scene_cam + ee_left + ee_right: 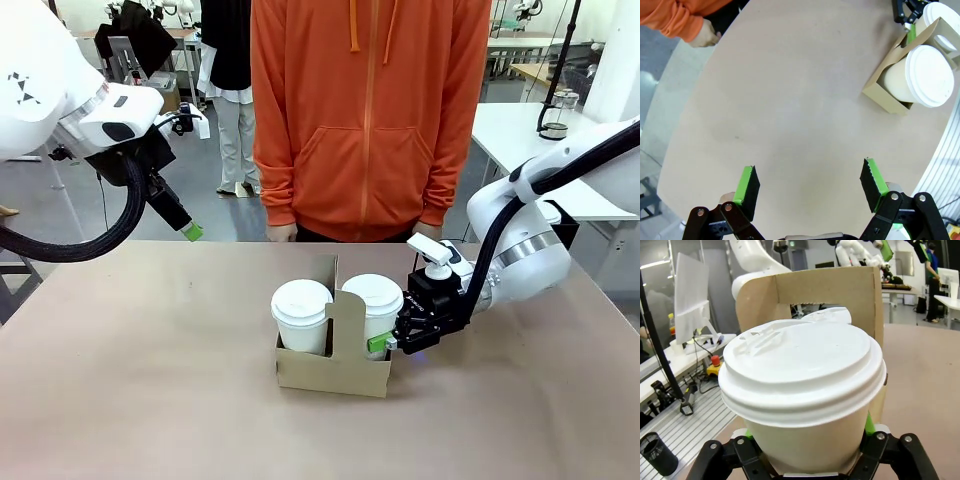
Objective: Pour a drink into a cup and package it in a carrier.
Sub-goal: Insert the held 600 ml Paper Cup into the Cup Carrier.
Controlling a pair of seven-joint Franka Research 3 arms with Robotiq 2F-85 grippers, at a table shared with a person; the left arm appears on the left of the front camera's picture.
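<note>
Two smooth white lidded paper cups [302, 316] in matte cardboard carrier [333, 370].

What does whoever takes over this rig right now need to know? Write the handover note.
Left gripper: open, raised above bare table, holding nothing.
Right gripper: around the right-hand cup, low on its body, at the carrier's right pocket; a firm clamp can't be confirmed.
Other cup: lidded, seated in the left pocket.
Person's hands: at the far table edge, away from the work.
Done: both lidded cups sit in the carrier.
Left: probably release the right-hand cup and back the right arm away.
</note>
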